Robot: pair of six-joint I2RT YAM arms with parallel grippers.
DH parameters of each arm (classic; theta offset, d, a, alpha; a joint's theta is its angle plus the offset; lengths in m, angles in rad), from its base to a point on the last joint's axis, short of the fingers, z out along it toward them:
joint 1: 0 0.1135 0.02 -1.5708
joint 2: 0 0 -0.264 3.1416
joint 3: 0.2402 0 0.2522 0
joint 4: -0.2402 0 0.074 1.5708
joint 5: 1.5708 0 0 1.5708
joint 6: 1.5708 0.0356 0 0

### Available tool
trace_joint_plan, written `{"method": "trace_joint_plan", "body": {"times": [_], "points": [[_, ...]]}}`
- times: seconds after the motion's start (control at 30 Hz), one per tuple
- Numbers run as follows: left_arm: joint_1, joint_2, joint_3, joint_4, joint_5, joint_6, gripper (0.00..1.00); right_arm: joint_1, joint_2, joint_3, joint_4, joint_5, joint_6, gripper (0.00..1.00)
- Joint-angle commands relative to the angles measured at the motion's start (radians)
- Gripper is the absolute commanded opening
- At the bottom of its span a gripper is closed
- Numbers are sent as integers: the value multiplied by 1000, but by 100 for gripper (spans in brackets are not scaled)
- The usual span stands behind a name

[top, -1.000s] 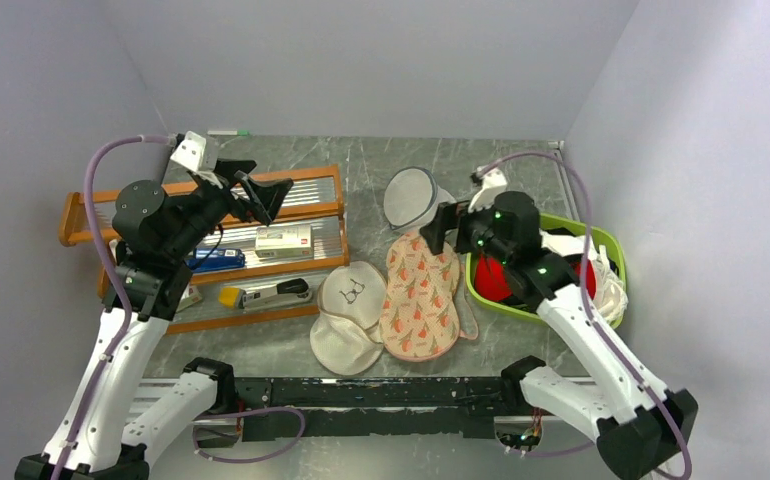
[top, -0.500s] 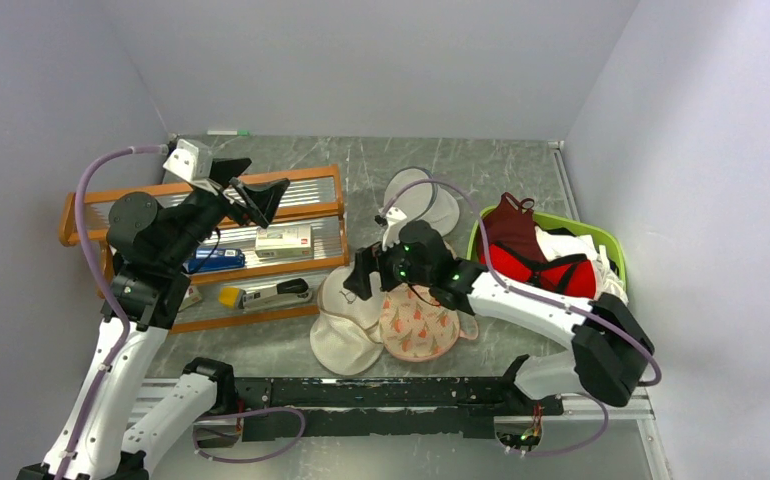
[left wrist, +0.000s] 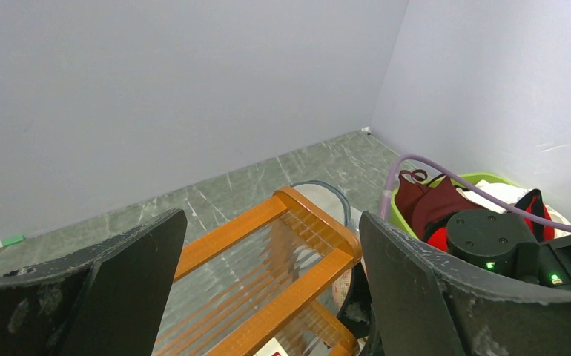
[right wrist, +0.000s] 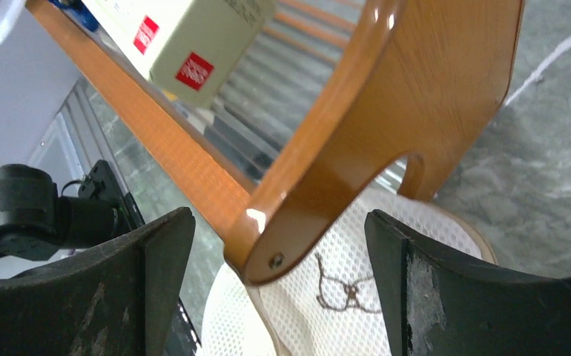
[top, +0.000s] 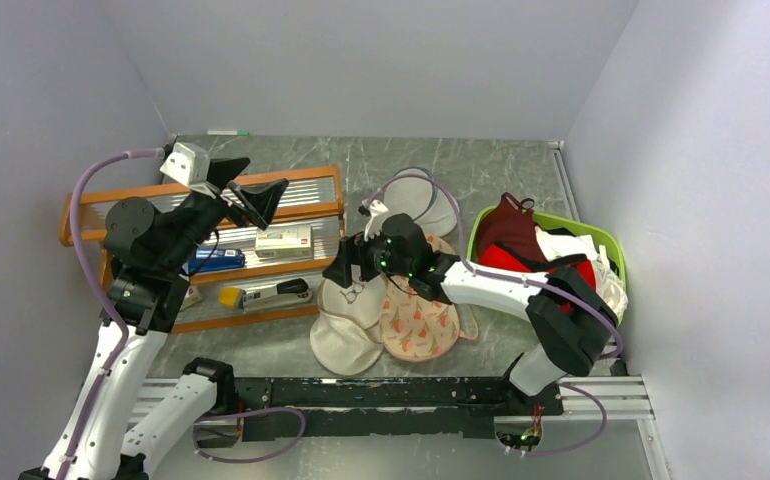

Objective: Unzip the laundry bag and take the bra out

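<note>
**Top view.** The laundry bag (top: 421, 315) lies flat on the tabletop (top: 501, 165), touching a cream mesh bag (top: 344, 325). The right end effector (top: 344, 264), jaws apart and gripping nothing, hangs over the mesh bag by the end of the wooden rack (top: 306, 173). The laundry bag lies just beside it, away from the rack. The left end effector (top: 256, 187), jaws likewise apart, is raised above the rack, well apart from the laundry bag.

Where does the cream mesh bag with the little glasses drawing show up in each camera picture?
Top external: the cream mesh bag lies near the middle of the table, just left of the pink printed bag.
Left wrist: I cannot make it out.
Right wrist: bottom centre, white mesh with the glasses drawing, below the curved end of the wooden rack.
Shared landmark: the wooden rack, orange, in all three views.
</note>
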Motion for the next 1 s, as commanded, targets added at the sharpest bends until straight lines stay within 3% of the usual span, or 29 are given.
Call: {"method": "trace_joint_plan", "body": {"times": [0.0,0.5,0.97], "points": [[10,-13,-8,57,25,-3,98,4,34,60,74,-5,-16,85],[10,-10,-16,72,56,-17,98,-13,234,268,115,57,-14,84],[10,17,-20,83,77,-27,98,-131,436,467,91,75,16,84]]}}
